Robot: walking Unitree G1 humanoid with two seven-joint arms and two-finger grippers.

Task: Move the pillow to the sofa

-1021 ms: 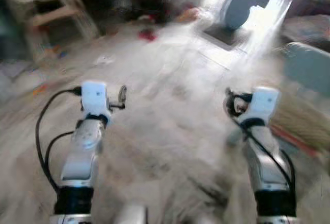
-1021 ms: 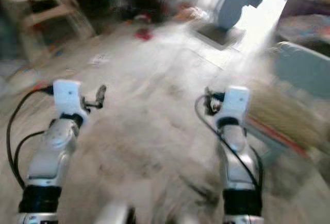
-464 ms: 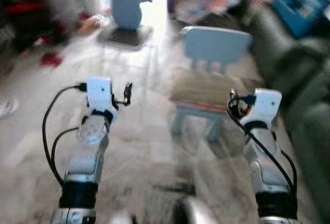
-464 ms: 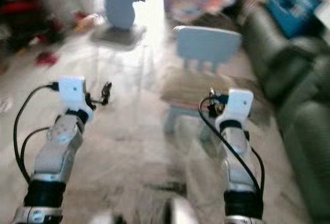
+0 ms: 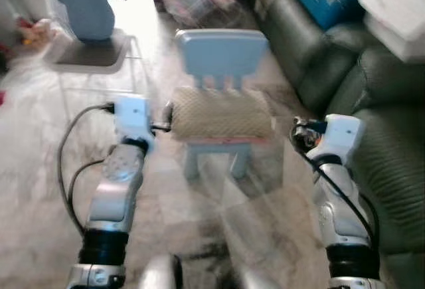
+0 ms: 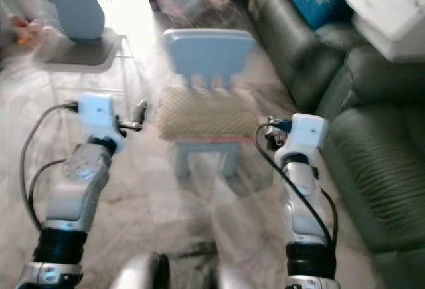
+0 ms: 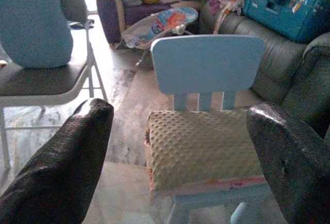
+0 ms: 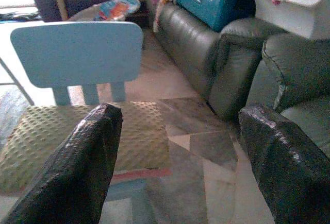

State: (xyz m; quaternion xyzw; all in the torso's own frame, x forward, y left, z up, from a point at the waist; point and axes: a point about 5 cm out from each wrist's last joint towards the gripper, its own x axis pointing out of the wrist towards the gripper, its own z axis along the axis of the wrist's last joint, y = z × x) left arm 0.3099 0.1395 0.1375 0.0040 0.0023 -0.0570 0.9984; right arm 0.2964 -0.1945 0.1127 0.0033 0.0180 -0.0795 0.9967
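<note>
A pale tiled floor (image 5: 40,189) ran under the robot, cluttered farther off. Both arms were raised forward, likely readied for a two-sided grasp: the left gripper (image 7: 180,147) and the right gripper (image 8: 175,152) each had fingers spread wide and held nothing. Just ahead of them and between them lay the pillow (image 5: 222,113), a beige dimpled cushion resting flat on the seat of a small blue chair (image 5: 222,53), still apart from either gripper. Beyond the right gripper and to its outer side stood the dark green sofa (image 5: 372,103), the likely destination, with a blue case (image 7: 289,2) and a white box (image 5: 398,10) on it. The head views were blurred, so the fingertips were hard to make out there, and the chair's legs were partly cut off.
</note>
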